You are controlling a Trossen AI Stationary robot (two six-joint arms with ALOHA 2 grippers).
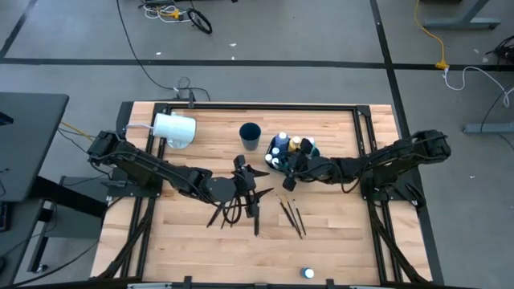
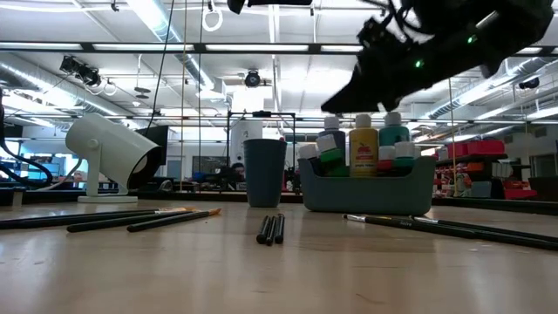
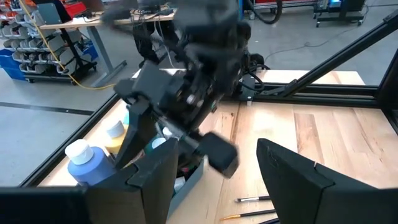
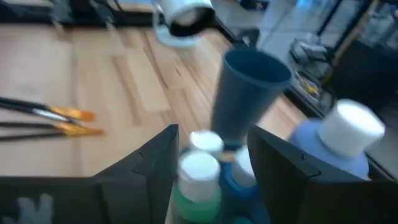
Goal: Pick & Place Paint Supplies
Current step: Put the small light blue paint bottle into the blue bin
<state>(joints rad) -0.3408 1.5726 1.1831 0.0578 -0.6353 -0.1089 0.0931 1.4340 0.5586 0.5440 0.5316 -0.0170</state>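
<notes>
**Several bottles binned, brushes loose on the table**

Many paint bottles (image 1: 289,149) stand upright, caps up, packed in a grey bin (image 2: 366,187) right of centre in the high view, just right of a dark blue cup (image 1: 250,136). Right gripper (image 1: 291,170) hangs directly over the bin, fingers spread w/ a green bottle (image 4: 198,186) below them but, as far as I can see, not clamped. Left gripper (image 1: 243,167) sits mid-frame above the table, fingers apart, nothing in them.

Brushes lie flat in 3 groups: two bundles (image 1: 233,207) lower centre near the left gripper, a 3rd set (image 1: 291,216) just right of them. One more white-capped bottle (image 1: 307,274) sits alone at the bottom edge, well apart from the rest. A white cylinder (image 1: 175,130) on its side, upper left, isn't part of the job.

Handling, my guess: bottles are light, stiff plastic, smooth, so grab the body below the cap, not the cap itself. They're packed tight, so neighbours may tip. Brushes are thin, light & roll easily; pinch mid-handle, fingers across the shaft, pressing close to the wood
</notes>
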